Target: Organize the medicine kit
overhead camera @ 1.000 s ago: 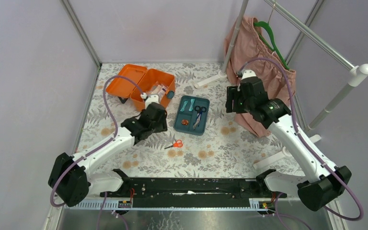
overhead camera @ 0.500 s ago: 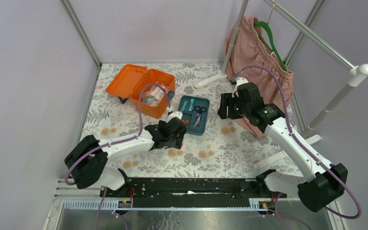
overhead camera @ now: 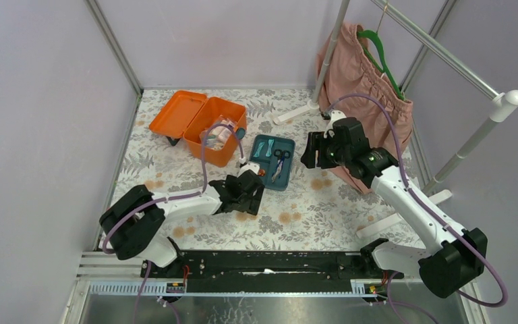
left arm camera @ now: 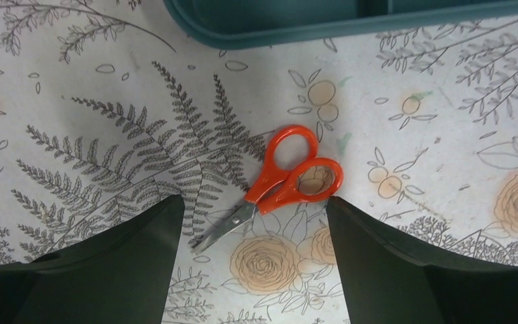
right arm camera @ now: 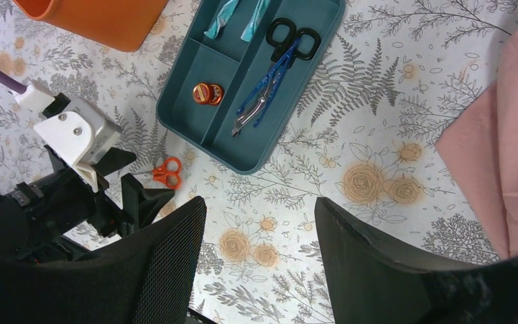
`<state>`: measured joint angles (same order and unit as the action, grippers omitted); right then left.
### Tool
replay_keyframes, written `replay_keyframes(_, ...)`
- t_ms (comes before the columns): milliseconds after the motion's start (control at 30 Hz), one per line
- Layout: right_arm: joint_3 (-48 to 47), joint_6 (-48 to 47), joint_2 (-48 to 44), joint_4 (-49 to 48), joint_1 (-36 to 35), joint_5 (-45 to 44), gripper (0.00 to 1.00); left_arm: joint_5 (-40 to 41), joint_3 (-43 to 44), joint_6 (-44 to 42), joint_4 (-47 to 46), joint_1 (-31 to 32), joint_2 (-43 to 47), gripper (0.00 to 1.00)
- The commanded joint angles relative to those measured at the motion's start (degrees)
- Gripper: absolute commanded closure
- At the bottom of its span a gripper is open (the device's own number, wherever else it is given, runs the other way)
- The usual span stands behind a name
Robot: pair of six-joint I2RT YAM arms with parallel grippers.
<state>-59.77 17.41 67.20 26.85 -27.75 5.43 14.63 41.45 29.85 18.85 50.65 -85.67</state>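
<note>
The orange medicine kit (overhead camera: 212, 131) stands open at the back left, with packets inside and its lid (overhead camera: 175, 113) laid back. Its teal insert tray (overhead camera: 263, 177) lies on the table to the kit's right and holds blue-black scissors (right arm camera: 276, 67), teal items and a small orange piece. Small orange-handled scissors (left arm camera: 290, 175) lie flat on the table just in front of the tray. My left gripper (left arm camera: 253, 202) is open and low over them, one finger on each side, not touching. My right gripper (right arm camera: 260, 202) is open and empty, above the table to the right of the tray.
A pink garment (overhead camera: 357, 74) on a green hanger hangs from a white rack (overhead camera: 445, 54) at the back right, close behind my right arm. The rack's feet (overhead camera: 297, 111) rest on the flowered table cover. Grey walls close in the left and back sides.
My left arm has swung from the kit forward and right, down to the orange scissors. My right gripper has shifted slightly left towards the tray.
</note>
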Motion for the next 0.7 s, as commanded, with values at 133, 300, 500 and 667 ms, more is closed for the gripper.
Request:
replay_keyframes(133, 0.54, 0.7, -0.19, -3.03, -0.15, 1.99, 0.31, -3.95, -2.89, 3.59, -3.91, 1.12, -0.72, 0.15)
replay_keyframes(300, 3.43, 2.63, -2.76, -5.15, -0.22, -0.39, 0.29, -4.83, -4.08, 7.84, -1.75, 3.72, 1.59, 0.17)
replay_keyframes(500, 4.57, 3.92, -3.5, -5.41, -0.12, -0.55, 0.28, -4.96, -2.13, 11.4, 0.26, 8.6, 2.04, 0.19)
replay_keyframes(667, 5.42, 4.41, -4.64, -4.85, -0.15, -1.15, 0.28, -3.15, 0.05, 13.05, 2.0, 11.98, 0.3, 0.24)
